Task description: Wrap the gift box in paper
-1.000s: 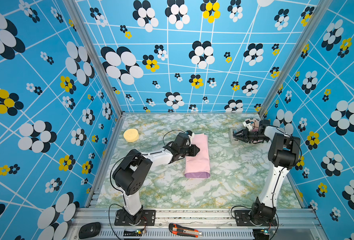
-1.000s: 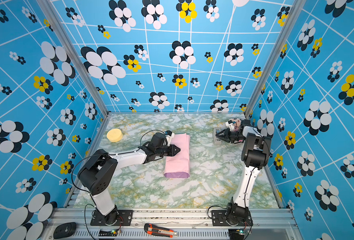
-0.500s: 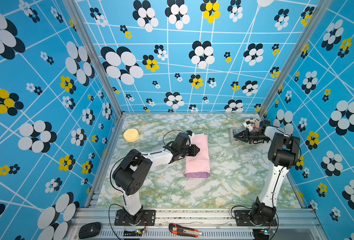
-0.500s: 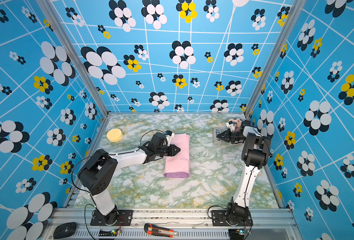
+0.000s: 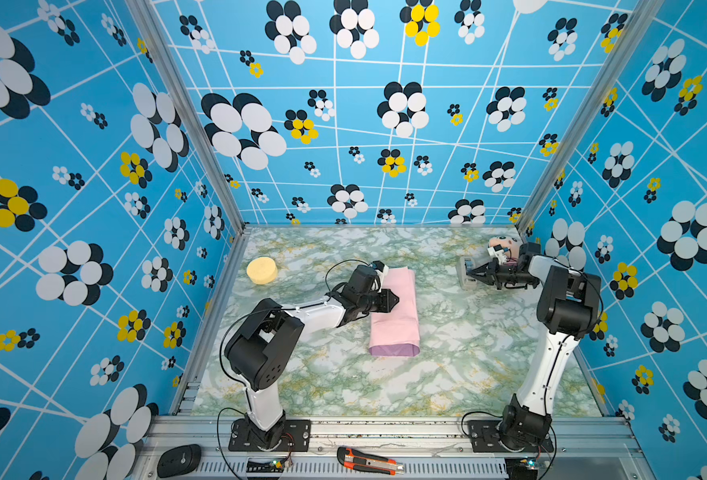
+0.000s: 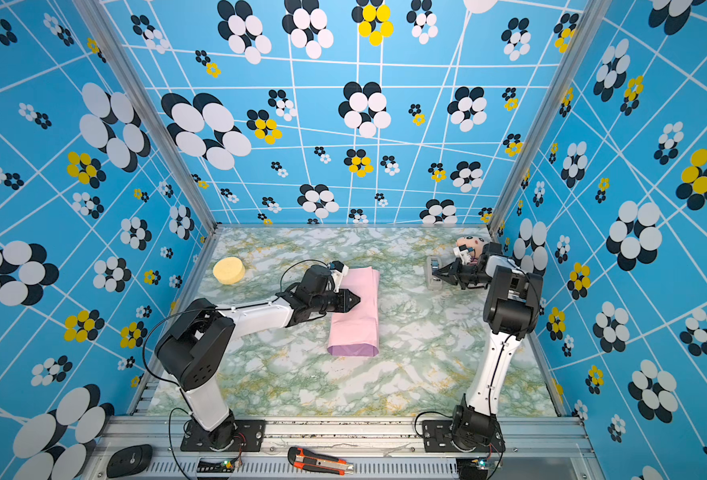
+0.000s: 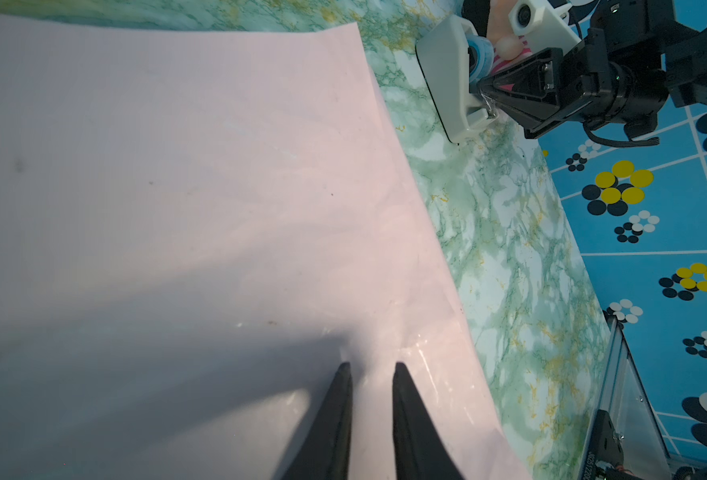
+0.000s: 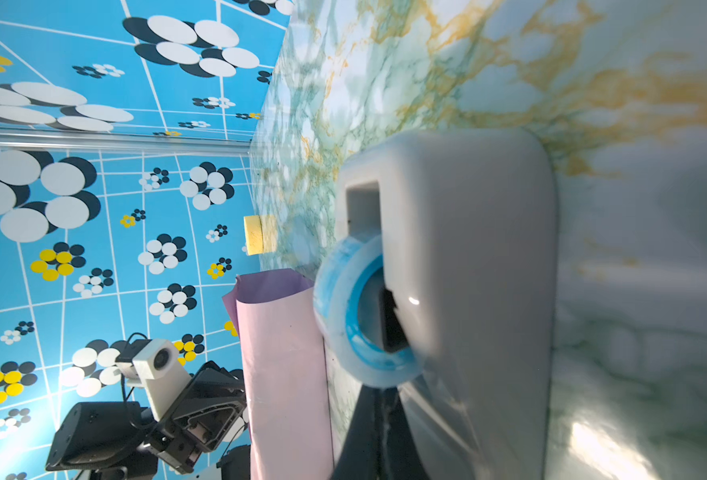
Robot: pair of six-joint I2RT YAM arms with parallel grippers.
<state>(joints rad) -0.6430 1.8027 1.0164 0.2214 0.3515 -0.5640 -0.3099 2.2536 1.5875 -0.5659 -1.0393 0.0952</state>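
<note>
Lying far left on the marbled table [image 5: 343,386] is a round yellow sponge [image 5: 262,270]; right of it the left gripper [image 7: 370,368] reaches over the paper [image 5: 397,328] — a long pink bundle at mid-table, lilac at its near end — with both tips on the pink top, a narrow gap between them and nothing in it. The gift box is out of sight. Far right, the right gripper [image 5: 471,273] has its jaws pressed together at the grey tape dispenser [image 5: 465,266]; whether they pinch tape I cannot tell.
</note>
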